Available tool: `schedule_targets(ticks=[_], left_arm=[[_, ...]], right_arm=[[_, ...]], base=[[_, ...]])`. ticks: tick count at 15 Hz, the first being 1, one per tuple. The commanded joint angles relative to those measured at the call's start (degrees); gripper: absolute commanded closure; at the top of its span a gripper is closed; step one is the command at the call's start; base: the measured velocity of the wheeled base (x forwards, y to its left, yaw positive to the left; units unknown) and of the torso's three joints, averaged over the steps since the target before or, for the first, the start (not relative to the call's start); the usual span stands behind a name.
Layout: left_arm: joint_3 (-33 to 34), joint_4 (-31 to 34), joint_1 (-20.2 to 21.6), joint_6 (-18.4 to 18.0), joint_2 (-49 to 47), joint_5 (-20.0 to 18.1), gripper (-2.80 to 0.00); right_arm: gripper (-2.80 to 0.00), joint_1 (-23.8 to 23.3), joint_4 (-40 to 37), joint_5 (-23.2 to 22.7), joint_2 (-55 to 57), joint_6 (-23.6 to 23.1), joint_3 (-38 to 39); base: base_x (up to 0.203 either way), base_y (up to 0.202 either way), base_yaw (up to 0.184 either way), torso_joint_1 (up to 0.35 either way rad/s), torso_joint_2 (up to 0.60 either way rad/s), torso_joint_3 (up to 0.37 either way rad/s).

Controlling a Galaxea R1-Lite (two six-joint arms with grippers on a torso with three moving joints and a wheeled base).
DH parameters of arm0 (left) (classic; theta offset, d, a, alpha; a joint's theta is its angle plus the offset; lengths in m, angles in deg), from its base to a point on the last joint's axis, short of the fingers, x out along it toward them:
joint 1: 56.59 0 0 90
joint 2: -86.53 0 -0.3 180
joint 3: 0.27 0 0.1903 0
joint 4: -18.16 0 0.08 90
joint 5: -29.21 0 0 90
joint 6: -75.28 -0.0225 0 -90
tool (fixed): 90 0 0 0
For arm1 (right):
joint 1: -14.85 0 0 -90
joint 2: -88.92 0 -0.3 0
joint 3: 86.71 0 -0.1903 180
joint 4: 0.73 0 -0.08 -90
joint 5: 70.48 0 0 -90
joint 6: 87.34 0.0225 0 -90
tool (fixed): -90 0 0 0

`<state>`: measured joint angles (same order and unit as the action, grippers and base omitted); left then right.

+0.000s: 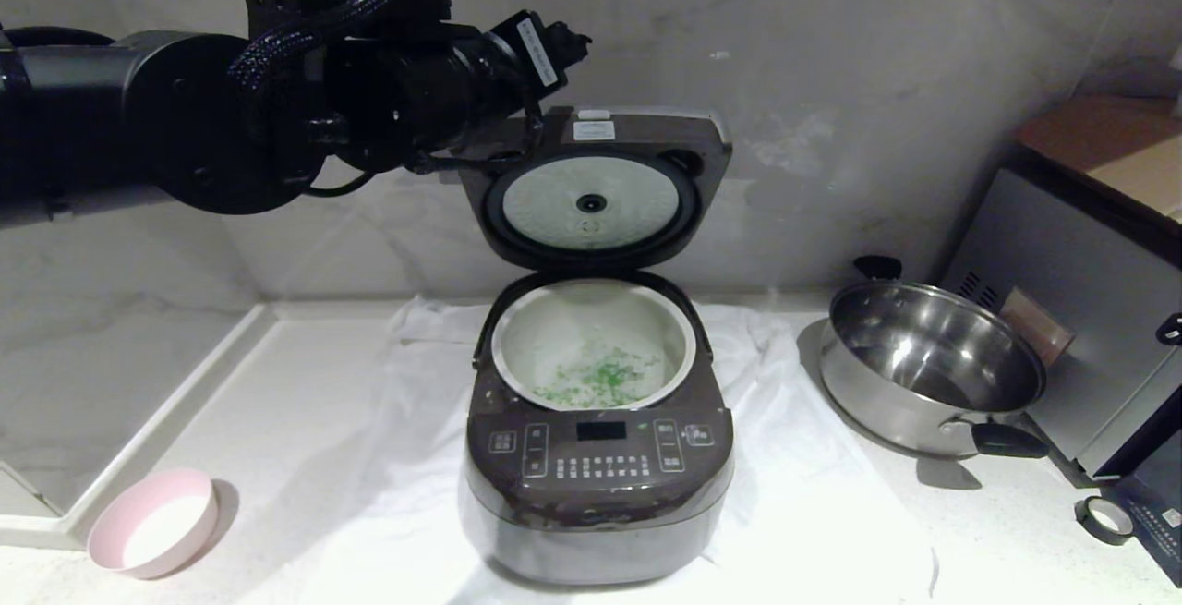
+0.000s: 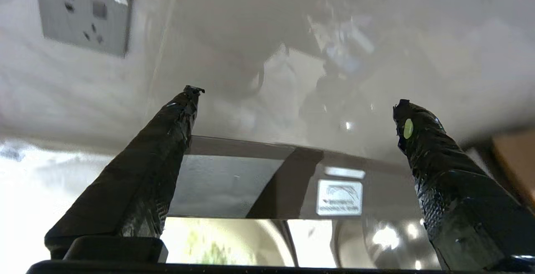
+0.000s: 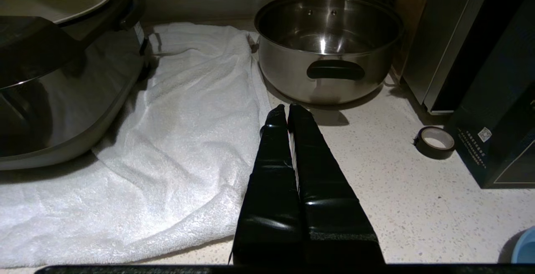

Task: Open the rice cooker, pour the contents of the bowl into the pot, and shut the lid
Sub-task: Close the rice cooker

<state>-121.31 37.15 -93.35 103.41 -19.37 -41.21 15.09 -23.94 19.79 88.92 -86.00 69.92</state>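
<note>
Far left on the tabletop (image 1: pixel 305 457), the pink bowl (image 1: pixel 153 522) sits emptied, light and easy to knock. Above, the left end effector (image 2: pixel 296 106) hangs by the top edge of the raised lid (image 1: pixel 591 185), fingers spread wide, gripping nothing. That lid looks stiff and hinged; I'd push its upper rim down. The rice cooker (image 1: pixel 598 457) stands centre, green pieces (image 1: pixel 600 376) scattered in the pot (image 1: pixel 593 337). The latch is hidden. The right end effector (image 3: pixel 288 108) rests pressed together, low at right.
</note>
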Motion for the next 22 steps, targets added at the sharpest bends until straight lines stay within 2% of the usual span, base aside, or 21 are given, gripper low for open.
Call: schedule_targets(ticks=[1, 6, 10, 13, 16, 22], left_arm=[[5.88, 0.3, -0.21, 0.26, 2.71, -0.93, -2.8], [16.09, 0.0, -1.04, 0.74, 6.71, -1.79, -2.8], [26.44, -6.13, -1.37, 0.79, 9.22, -1.9, -2.8], [31.41, -9.61, -1.38, 1.14, 10.3, -1.74, -2.8], [31.57, -9.86, -1.29, 1.66, 11.42, -1.73, -2.8], [34.83, -9.86, -2.17, 3.33, 11.86, -1.73, -2.8]], right_arm=[[0.0, 0.02, 0.02, 0.0, 0.0, -0.02, 0.09], [0.0, 0.02, 0.02, 0.0, 0.0, -0.03, 0.09], [0.0, 0.02, 1.09, -0.11, -0.08, -0.88, -1.16], [0.0, 0.07, 0.48, -0.66, 3.6, -0.5, -9.71], [0.0, 0.31, 0.52, -2.47, 11.2, 1.92, -19.16], [0.0, 0.52, 0.76, -8.21, 40.08, 12.06, -42.61]], base=[[0.0, 0.0, 0.0, 0.0, 0.0, 0.0], [0.0, 0.0, 0.0, 0.0, 0.0, 0.0], [0.0, 0.0, 0.0, 0.0, 0.0, 0.0], [0.0, 0.0, 0.0, 0.012, 0.0, -0.004], [0.0, 0.0, 0.0, 0.0, 0.0, 0.0], [0.0, 0.0, 0.0, 0.0, 0.0, 0.0]])
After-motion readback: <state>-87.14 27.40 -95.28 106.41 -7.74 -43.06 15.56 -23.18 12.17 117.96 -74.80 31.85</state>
